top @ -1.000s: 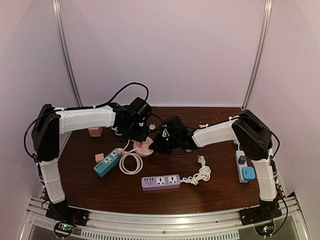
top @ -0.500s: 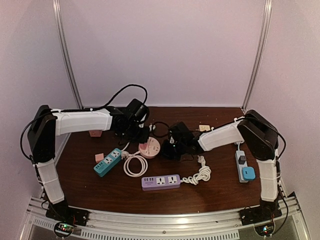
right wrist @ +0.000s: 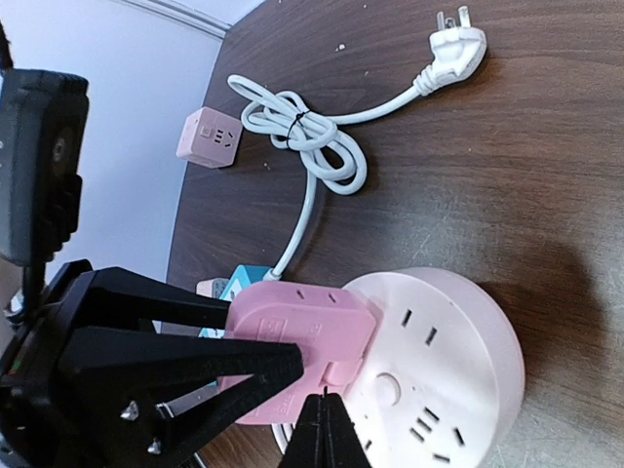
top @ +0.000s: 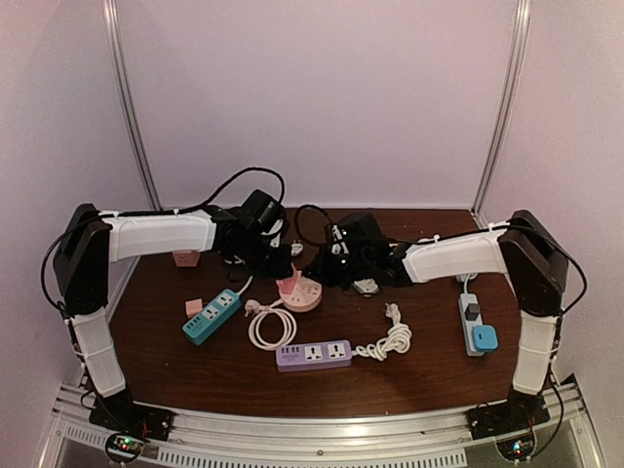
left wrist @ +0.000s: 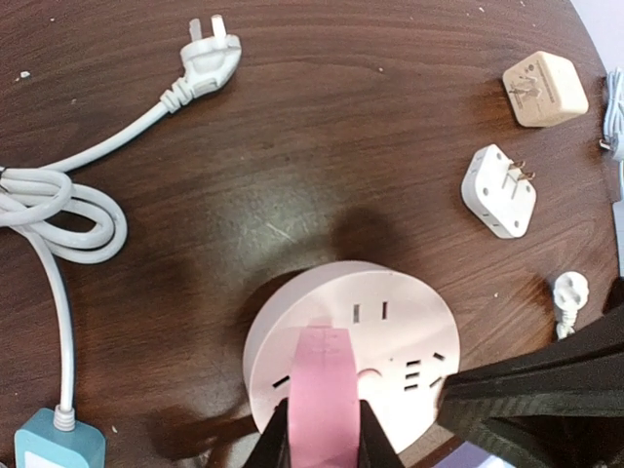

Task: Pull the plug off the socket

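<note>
Since a second ago the round pink socket point(left wrist: 390, 322) has slid a little toward the right arm's side, and that arm's elbow has swung outward. The pink plug point(left wrist: 322, 390) sits between the fingers of the left end effector point(left wrist: 322, 431), which is clamped on it, and it appears to be still seated in the socket's near edge. Just beside it, the right end effector point(right wrist: 325, 434) has its fingers pressed together, tip raised clear of the socket, not holding it down. The pulling step looks underway but unfinished: next, the left arm likely needs a straight lift while the right pins the socket to the desk point(left wrist: 322, 146). Beyond lie a white cord point(left wrist: 58, 210) and a white adapter point(left wrist: 499, 191).
</note>
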